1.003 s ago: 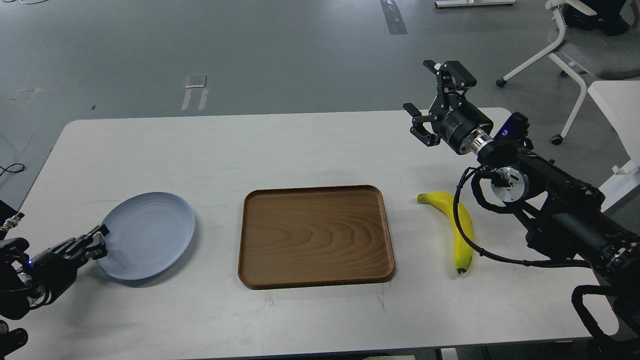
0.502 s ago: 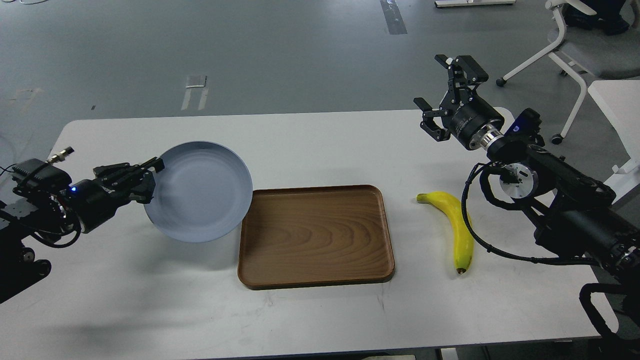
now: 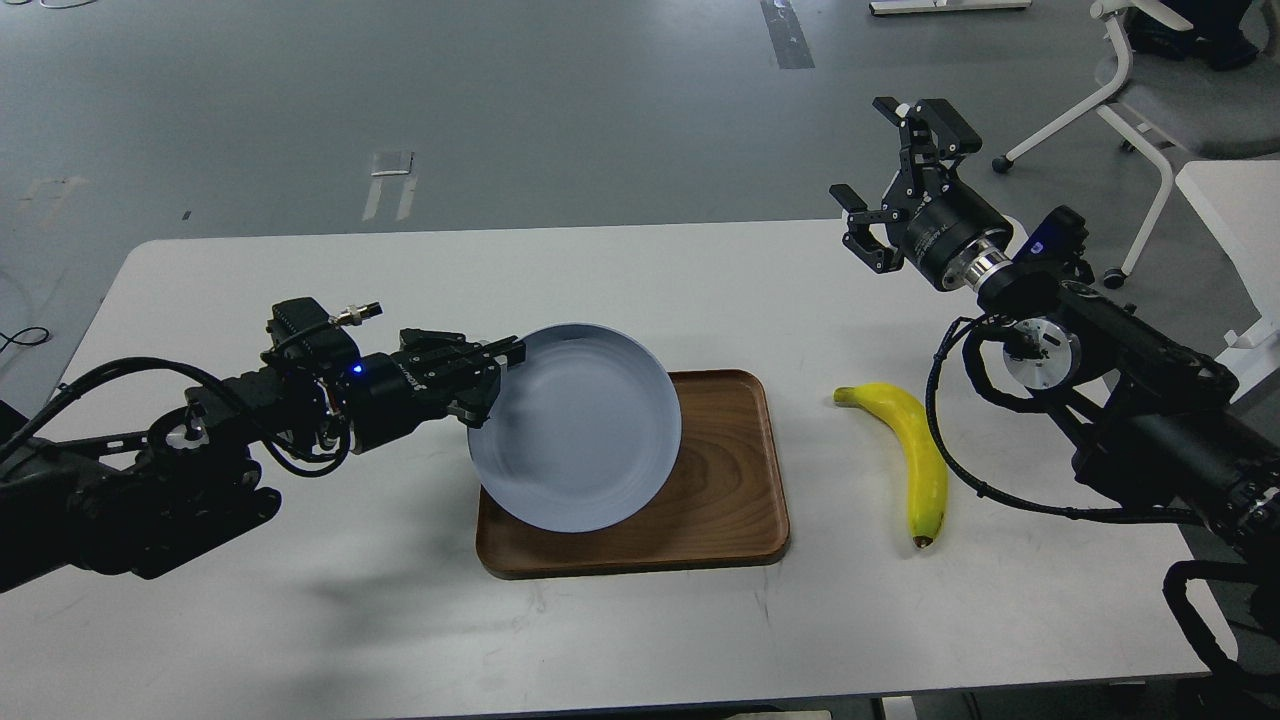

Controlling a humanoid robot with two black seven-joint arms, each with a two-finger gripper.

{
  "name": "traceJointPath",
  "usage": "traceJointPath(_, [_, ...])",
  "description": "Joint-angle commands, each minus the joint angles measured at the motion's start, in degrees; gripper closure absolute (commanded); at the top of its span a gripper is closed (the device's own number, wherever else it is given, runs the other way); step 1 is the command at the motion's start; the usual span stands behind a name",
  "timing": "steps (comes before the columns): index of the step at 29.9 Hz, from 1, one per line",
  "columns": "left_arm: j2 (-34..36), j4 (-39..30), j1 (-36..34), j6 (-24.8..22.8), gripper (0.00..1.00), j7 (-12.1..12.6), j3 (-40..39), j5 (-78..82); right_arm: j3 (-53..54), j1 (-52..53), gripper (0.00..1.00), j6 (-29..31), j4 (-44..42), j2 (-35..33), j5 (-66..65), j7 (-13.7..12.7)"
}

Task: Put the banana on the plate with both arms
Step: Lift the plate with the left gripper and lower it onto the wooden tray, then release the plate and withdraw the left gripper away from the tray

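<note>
The pale blue-grey plate is held in the air over the left half of the brown wooden tray, tilted a little. My left gripper is shut on the plate's left rim. The yellow banana lies on the white table right of the tray, dark tip toward me. My right gripper is open and empty, raised above the table's far right edge, well behind the banana.
The white table carries only the tray and banana. A white office chair and another white table edge stand at the far right. Grey floor lies beyond.
My left arm has lifted the plate from the table's left side and carried it right, over the tray. My right gripper has shifted slightly right and back, still open.
</note>
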Motion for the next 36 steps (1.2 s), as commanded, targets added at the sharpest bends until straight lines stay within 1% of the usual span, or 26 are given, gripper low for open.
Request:
traceJointPath(1, [-5.7, 5.1, 0.1, -1.0, 1.0, 0.0, 0.8, -0.1, -0.1, 0.7, 0.0, 0.1, 0.8, -1.9, 0.0, 0.0])
traceJointPath(2, [-5.8, 5.1, 0.1, -1.0, 1.0, 0.0, 0.8, -0.1, -0.1, 0.7, 0.0, 0.1, 0.8, -1.9, 0.0, 0.0])
traceJointPath(4, [-8.9, 9.8, 0.0, -1.1, 1.0, 0.0, 1.9, -0.4, -0.1, 0.8, 0.0, 0.1, 1.2, -3.1, 0.0, 0.0])
traceJointPath(6, [-10.3, 11.6, 0.1, -1.3, 1.0, 0.0, 2.0, -0.6, -0.2, 0.8, 0.0, 0.1, 1.2, -3.8, 0.0, 0.0])
traceJointPath(10, [-11.4, 11.9, 0.6, -1.3, 1.0, 0.0, 3.0, -0.6, -0.2, 0.7, 0.0, 0.1, 1.2, -4.6, 0.0, 0.0])
traceJointPath(12, [-11.6, 11.9, 0.6, -1.3, 1.0, 0.0, 4.8, -0.6, -0.1, 0.7, 0.0, 0.1, 1.3, -4.7, 0.1, 0.0])
traceJointPath(19, [-12.0, 12.7, 0.9, -0.8, 1.0, 0.0, 4.9, -0.8, -0.1, 0.7, 0.0, 0.1, 1.7, -4.6, 0.1, -0.1])
traceJointPath(20, [-12.5, 13.4, 0.8, -0.7, 0.82, 0.0, 4.9, -0.9, -0.1, 0.7, 0.0, 0.0, 1.6, -4.6, 0.0, 0.0])
traceJointPath(21, [-12.9, 14.3, 0.8, -0.6, 0.69, 0.0, 4.9, -1.0, -0.1, 0.6, 0.0, 0.0, 1.6, -4.6, 0.0, 0.0])
traceJointPath(22, [-12.9, 14.3, 0.8, -0.6, 0.69, 0.0, 4.9, -1.1, -0.1, 0.6, 0.0, 0.0, 1.6, -4.6, 0.0, 0.0])
traceJointPath(23, [-13.0, 14.8, 0.8, -0.5, 0.61, 0.0, 4.9, -1.1, -0.1, 0.5, 0.0, 0.0, 1.6, -4.6, 0.1, 0.0])
traceJointPath(24, [-13.0, 14.9, 0.7, -0.3, 0.56, 0.0, 4.8, -1.4, -0.1, 0.5, 0.0, 0.0, 1.6, -4.6, 0.0, 0.0])
traceJointPath(26, [-13.0, 14.9, 0.2, 0.8, 0.28, 0.0, 4.4, -4.0, -0.1, 0.4, 0.0, 0.0, 1.6, -4.6, 0.0, 0.0])
traceJointPath(28, [-13.1, 14.9, 0.0, 1.4, 0.17, 0.0, 4.3, -6.3, -0.1, 0.4, 0.0, 0.0, 1.6, -4.6, 0.0, 0.0])
traceJointPath(29, [-13.1, 14.9, 0.0, 2.1, 0.06, 0.0, 4.1, -9.5, -0.1, 0.4, 0.0, 0.0, 1.6, -4.7, 0.0, 0.0])
traceJointPath(30, [-13.3, 14.9, -0.1, 2.4, 0.03, 0.0, 4.1, -11.3, -0.2, 0.4, 0.0, 0.0, 1.6, -4.7, 0.0, 0.0])
traceJointPath(32, [-14.8, 14.9, -1.0, 3.0, 0.02, 0.0, 4.1, -18.9, -0.2, 0.3, 0.0, 0.0, 1.6, -4.7, 0.0, 0.0])
traceJointPath(36, [-14.6, 14.2, -3.1, 3.0, 0.02, 0.0, 3.8, -27.2, -0.8, 0.3, 0.0, 0.2, 1.7, -5.6, 0.0, 0.0])
